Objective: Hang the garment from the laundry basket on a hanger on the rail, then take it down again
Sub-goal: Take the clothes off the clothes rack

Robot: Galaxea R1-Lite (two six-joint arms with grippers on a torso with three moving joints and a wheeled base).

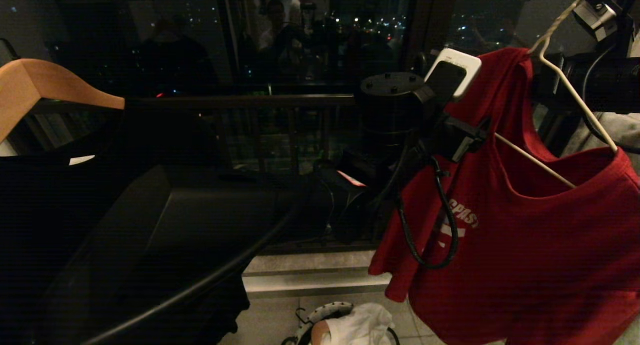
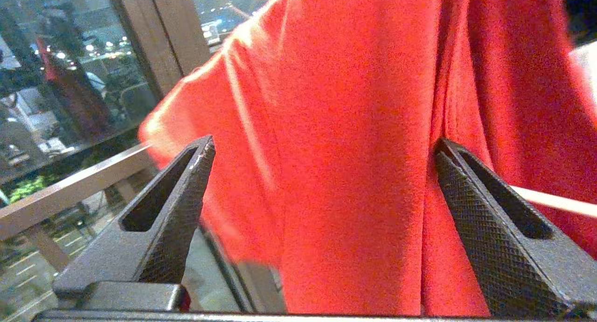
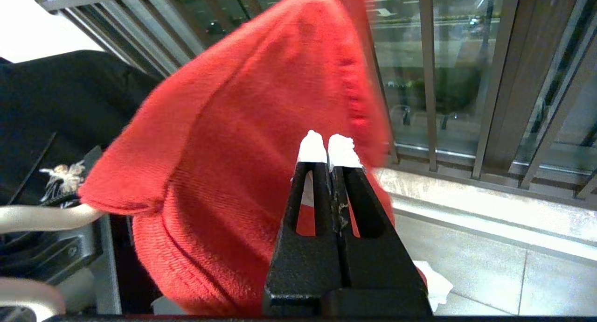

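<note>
The left arm [image 1: 390,135] is seen closest to the head camera, a dark bulk reaching across to the red garment [image 1: 525,245]. The left gripper [image 2: 322,149] is spread wide, with a fold of the garment between its fingers [image 2: 186,196] and nothing clamped. The right gripper [image 3: 329,147] is pressed fully closed just in front of the red cloth; whether any cloth is pinched cannot be told. The garment is draped on the white wire hanger [image 1: 575,95], raised at the right of the head view. At the left, a black T-shirt [image 1: 60,225] is hung on a wooden hanger [image 1: 45,85]. Behind, a dark window [image 1: 250,35] with city lights and a metal railing [image 1: 240,102] is seen. Below, a pale stone sill [image 1: 310,272] and a tiled floor [image 3: 503,284] are shown, and the laundry basket [image 1: 320,317] stands on the floor, holding a white cloth [image 1: 362,327].
</note>
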